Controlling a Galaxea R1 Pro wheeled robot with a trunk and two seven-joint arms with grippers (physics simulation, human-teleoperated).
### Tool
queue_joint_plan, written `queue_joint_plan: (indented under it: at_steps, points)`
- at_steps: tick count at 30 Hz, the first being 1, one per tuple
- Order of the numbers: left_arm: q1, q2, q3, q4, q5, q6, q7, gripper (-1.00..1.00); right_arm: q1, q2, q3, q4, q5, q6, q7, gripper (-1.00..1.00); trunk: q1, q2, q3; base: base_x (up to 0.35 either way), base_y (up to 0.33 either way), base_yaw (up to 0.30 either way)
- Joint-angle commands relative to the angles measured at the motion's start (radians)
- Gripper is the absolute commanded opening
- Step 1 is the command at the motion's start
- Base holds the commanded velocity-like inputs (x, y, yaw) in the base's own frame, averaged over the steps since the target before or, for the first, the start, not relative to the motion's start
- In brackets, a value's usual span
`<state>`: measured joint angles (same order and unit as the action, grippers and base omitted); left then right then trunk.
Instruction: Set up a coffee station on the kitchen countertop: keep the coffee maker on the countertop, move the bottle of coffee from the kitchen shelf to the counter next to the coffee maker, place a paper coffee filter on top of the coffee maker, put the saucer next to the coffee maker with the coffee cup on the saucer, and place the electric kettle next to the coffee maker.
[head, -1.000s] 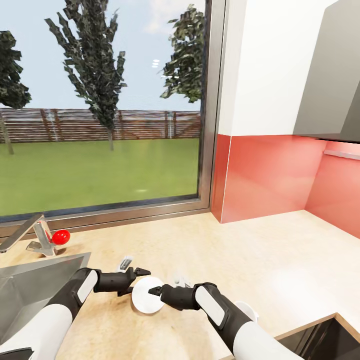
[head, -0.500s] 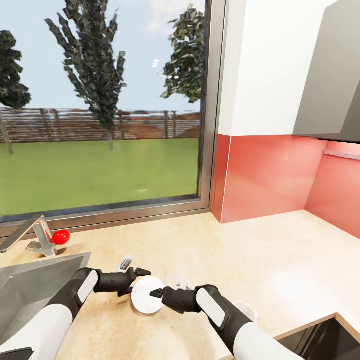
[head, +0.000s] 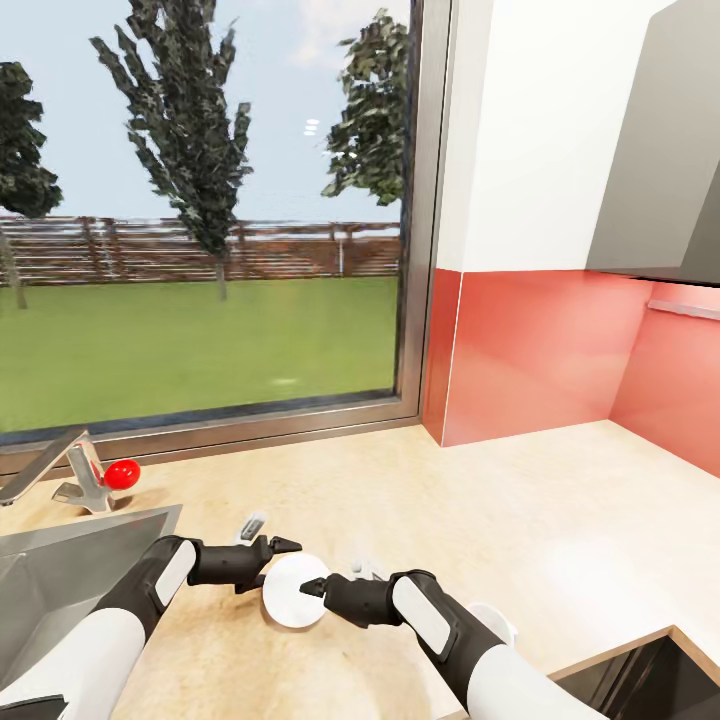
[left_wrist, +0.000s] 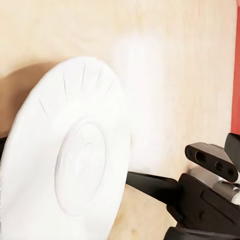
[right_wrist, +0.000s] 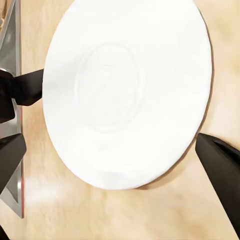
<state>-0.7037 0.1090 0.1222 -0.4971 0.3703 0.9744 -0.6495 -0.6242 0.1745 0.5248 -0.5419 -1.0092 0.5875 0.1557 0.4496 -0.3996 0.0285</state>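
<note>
Since a second ago, almost nothing is changing: both arms are holding their places over the surface (head: 520, 510), and only the right pincer (head: 312, 582) is sitting a shade lower against the white disc than it was.

That disc is the saucer (head: 292, 592), and it is lying low over the tan surface just right of the steel sink (head: 60, 575), between the two arms. The left pincer (head: 282, 548) is reaching it from the sink side, with one dark finger (left_wrist: 150, 182) passing behind its rim in the left wrist view. The right pincer is coming from the opposite side, and its dark fingertips (right_wrist: 220, 160) are flanking the rim with jaws spread, touching or just beside it. I cannot tell whether the left one is clamped on the rim or merely resting against it.

Judging by this, the step in hand is the saucer: it is being passed or steadied between the arms before being set down. No coffee maker is showing nearby, so the next move probably calls for one pincer to take a firm hold of the rim, the other to let go, and the plate to be carried flat toward the appliance.
</note>
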Motion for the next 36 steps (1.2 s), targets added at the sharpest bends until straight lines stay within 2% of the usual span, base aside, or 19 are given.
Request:
queue_joint_plan:
  at_steps: [1, 13, 16, 19, 24, 36]
  points:
    - [0.0, -0.001, 0.003, 0.0, -0.005, 0.004, -0.005, 1.0, 0.0, 0.0, 0.003, 0.002, 0.011, 0.003, 0.001, 1.0, 0.0, -0.001, -0.001, 0.0, 0.0, 0.0]
    - [0.013, -0.002, 0.002, -0.001, -0.007, 0.004, -0.005, 1.0, 0.0, 0.0, 0.004, 0.001, 0.011, 0.003, 0.001, 1.0, 0.0, -0.001, -0.001, 0.0, 0.0, 0.0]
    - [0.022, -0.001, -0.017, -0.006, -0.006, 0.007, -0.006, 1.0, 0.0, 0.0, 0.004, 0.001, 0.011, 0.003, 0.001, 1.0, 0.0, -0.001, -0.001, 0.0, 0.0, 0.0]
    - [0.025, 0.0, -0.042, -0.01, -0.004, 0.008, -0.026, 1.0, 0.0, 0.0, 0.004, 0.002, 0.011, 0.003, 0.001, 1.0, 0.0, -0.001, -0.001, 0.0, 0.0, 0.0]
    - [0.026, 0.003, -0.057, -0.011, -0.006, 0.005, -0.077, 1.0, 0.0, 0.0, 0.004, 0.002, 0.011, 0.003, 0.001, 1.0, 0.0, -0.001, -0.001, 0.0, 0.0, 0.0]
    - [0.026, 0.01, -0.059, -0.005, -0.007, 0.004, -0.085, 1.0, 0.0, 0.0, 0.004, 0.002, 0.011, 0.003, 0.001, 1.0, 0.0, -0.001, -0.001, 0.0, 0.0, 0.0]
